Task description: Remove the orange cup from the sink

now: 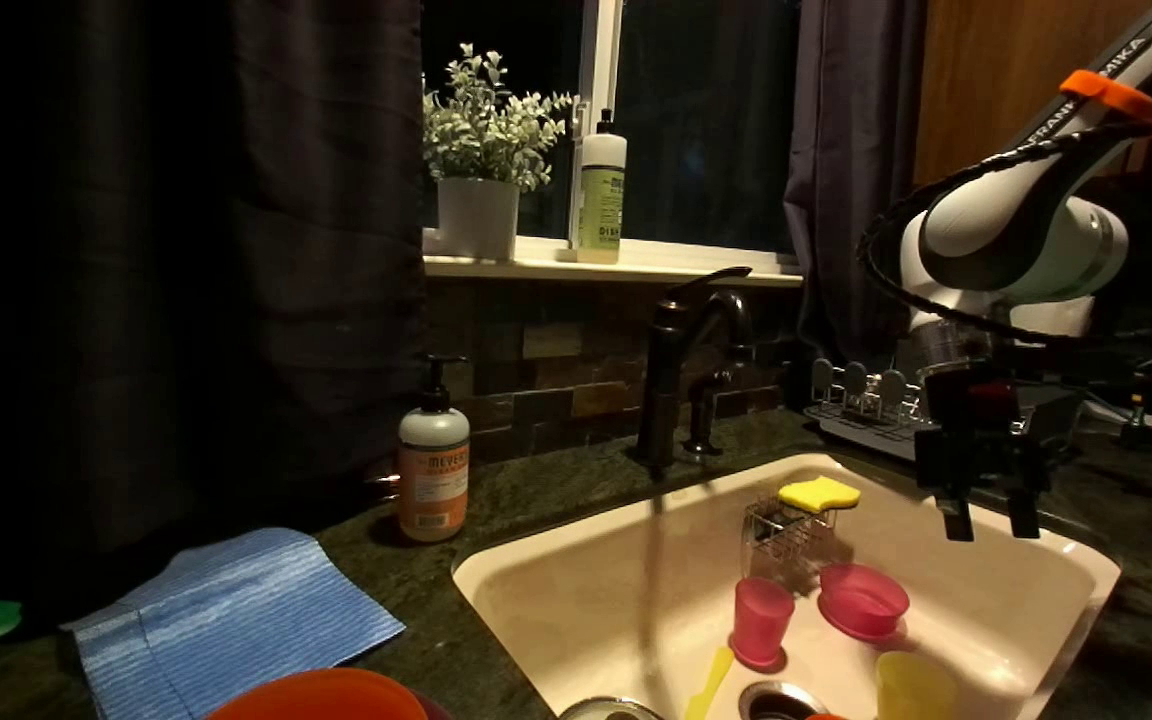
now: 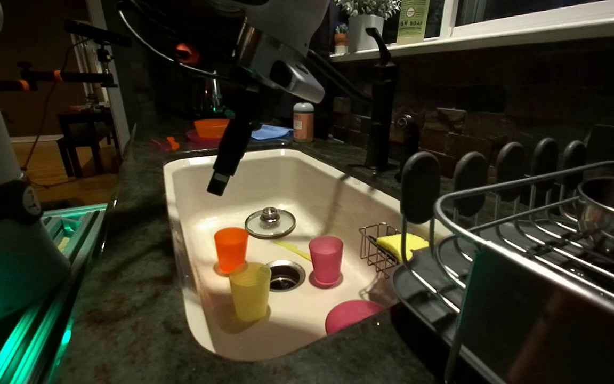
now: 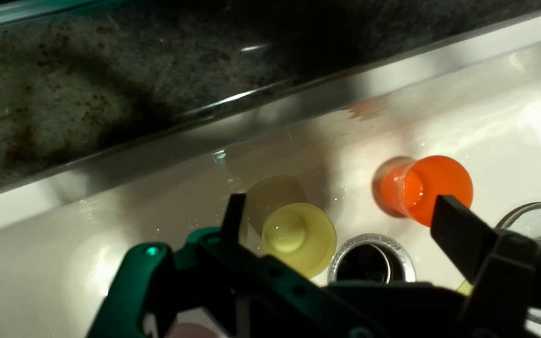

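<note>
Orange cup (image 2: 231, 248): standing up in the sink (image 2: 296, 320) near the drain (image 2: 285, 276); in an exterior view just a sliver peeks over the bottom edge, and in the wrist view a black finger (image 3: 463, 234) covers a bit of its rim
Gripper (image 1: 991, 528): up over the sink, with its fingers spread wide
Yellow cup (image 2: 251, 298): near the orange cup, apart from it, but hiding its bottom corner in an exterior view
Lid (image 2: 256, 226): see-through, cut off in an exterior view
Pink cup (image 2: 326, 258): standing up, with a yellow stick (image 2: 293, 249) running behind it in an exterior view
Pink bowl (image 1: 864, 600): partly behind the counter (image 2: 126, 298) edge in an exterior view
Yellow sponge (image 1: 819, 493): on a wire basket (image 1: 784, 545), a dish rack (image 2: 525, 261) blocking one end in an exterior view
</note>
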